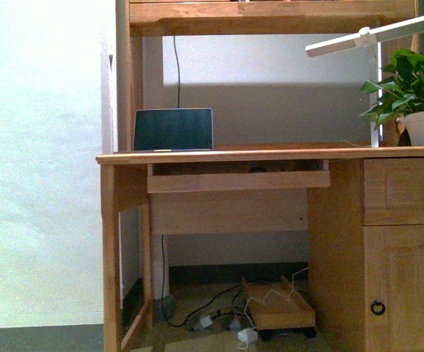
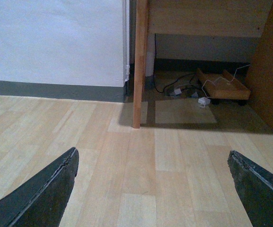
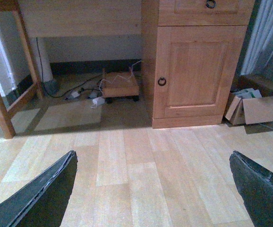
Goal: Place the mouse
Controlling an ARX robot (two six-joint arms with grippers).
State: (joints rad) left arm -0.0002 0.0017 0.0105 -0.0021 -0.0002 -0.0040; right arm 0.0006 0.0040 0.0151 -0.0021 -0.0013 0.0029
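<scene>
I cannot pick out the mouse for certain. A small dark rounded shape (image 1: 258, 169) lies in the gap above the desk's pull-out tray (image 1: 238, 180), too small to identify. Neither arm shows in the front view. In the left wrist view my left gripper (image 2: 153, 153) is open over bare wooden floor, its dark fingers (image 2: 46, 194) far apart with nothing between them. In the right wrist view my right gripper (image 3: 153, 153) is also open and empty, low over the floor in front of the desk's cupboard door (image 3: 195, 71).
A wooden desk (image 1: 271, 155) carries an open laptop (image 1: 173, 130) at its left, a white lamp (image 1: 373, 37) and a potted plant (image 1: 417, 95) at its right. Under it are a low wheeled trolley (image 1: 278, 308) and cables (image 1: 212, 315). A cardboard box (image 3: 257, 108) lies right of the cupboard.
</scene>
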